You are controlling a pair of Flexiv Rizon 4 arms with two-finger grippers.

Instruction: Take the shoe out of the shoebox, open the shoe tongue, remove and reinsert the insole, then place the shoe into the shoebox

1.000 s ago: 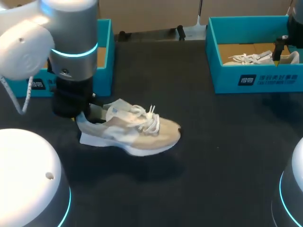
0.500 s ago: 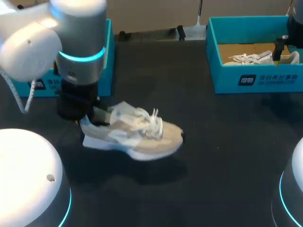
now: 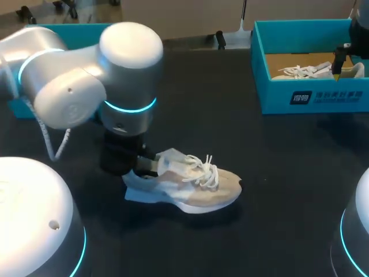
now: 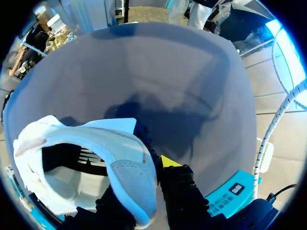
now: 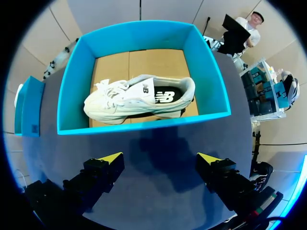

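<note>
At the far left of the table (image 3: 242, 127) a teal box (image 3: 63, 27) shows only in part behind the left arm (image 3: 115, 86), which comes in from the left and bends down over the near left part of the dark surface. Below its wrist the left gripper (image 4: 144, 184) is clamped on the heel of the shoe (image 3: 196, 184): in the left wrist view one yellow-tipped finger (image 4: 168, 162) presses the outside of the heel collar and the other dark finger sits on its opposite side, so the heel wall is pinched between them. The beige and white shoe lies just left of the table's middle, heel to the left under the wrist and toe to the right, laces loose on top and its opening dark and wide. Whether the sole rests fully on the table cannot be told. Well apart from it, at the far right, stands the teal shoebox (image 3: 311, 98) with a white shoe (image 5: 139, 98) resting upright on the brown floor inside. The right gripper (image 5: 160, 160) hangs by the near wall of that box, its two fingers spread wide and touching nothing
</note>
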